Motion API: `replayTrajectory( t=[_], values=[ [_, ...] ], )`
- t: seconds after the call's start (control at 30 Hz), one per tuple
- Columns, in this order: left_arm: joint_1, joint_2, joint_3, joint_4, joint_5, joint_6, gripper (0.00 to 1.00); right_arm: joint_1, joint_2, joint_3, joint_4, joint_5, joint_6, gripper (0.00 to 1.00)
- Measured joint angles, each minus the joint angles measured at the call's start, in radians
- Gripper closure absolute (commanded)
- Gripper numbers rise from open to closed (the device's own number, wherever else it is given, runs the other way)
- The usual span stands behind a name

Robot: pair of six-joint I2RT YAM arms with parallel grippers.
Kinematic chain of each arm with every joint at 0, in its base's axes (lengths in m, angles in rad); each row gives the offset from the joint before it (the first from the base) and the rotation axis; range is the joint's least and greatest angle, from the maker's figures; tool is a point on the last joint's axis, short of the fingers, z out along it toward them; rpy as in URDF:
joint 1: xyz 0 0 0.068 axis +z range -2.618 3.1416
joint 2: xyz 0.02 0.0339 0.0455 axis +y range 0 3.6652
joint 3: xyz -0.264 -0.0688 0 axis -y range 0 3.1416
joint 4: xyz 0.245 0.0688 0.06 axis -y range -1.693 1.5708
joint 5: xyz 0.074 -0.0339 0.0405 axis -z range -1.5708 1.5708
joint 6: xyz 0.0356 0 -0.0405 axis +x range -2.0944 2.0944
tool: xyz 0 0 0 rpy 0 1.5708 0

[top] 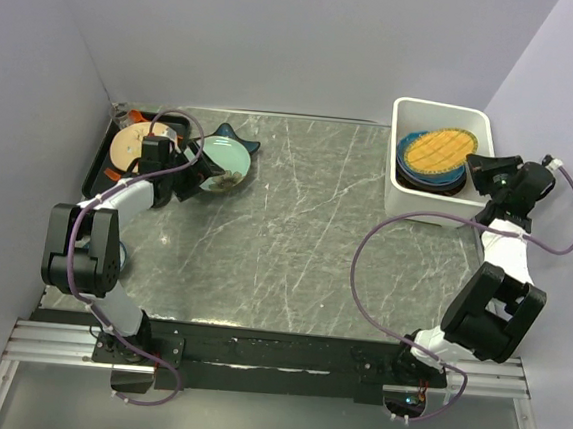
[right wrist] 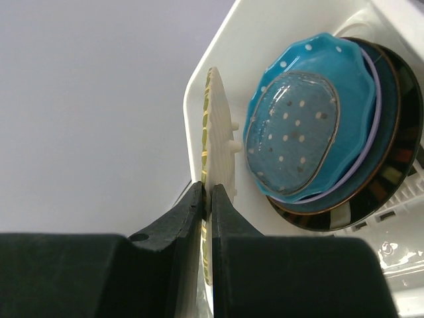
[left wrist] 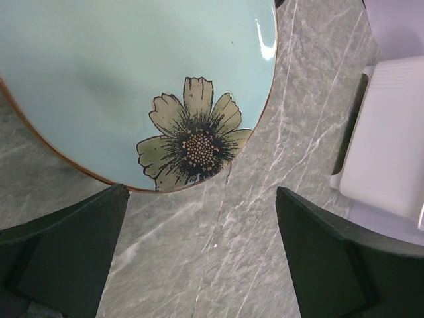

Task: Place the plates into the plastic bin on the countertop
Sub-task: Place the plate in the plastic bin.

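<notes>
The countertop carries the plastic bin at two o'clock, with stacked plates inside; the right gripper pinches the rim of a yellow ribbed plate over this stack; at ten o'clock the left gripper, jaws wide apart, hovers over a pale blue flower plate.

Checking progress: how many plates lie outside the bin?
3: cream one on black tray, pale-blue flowered one by left gripper, dark-blue one behind it; more may hide underneath.

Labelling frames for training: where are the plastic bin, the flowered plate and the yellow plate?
plastic bin (top: 420,206), top view, near wall.
flowered plate (left wrist: 132,73), left wrist view, centre.
yellow plate (top: 441,151), top view, centre.
</notes>
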Motion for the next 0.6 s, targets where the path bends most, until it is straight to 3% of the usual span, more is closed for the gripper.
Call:
replayTrajectory(
  t=[0.6],
  values=[
    [-0.001,0.000,0.002,-0.004,-0.004,0.006,0.01,0.028,0.226,0.027,0.073,0.045,0.021,0.93]
  ],
)
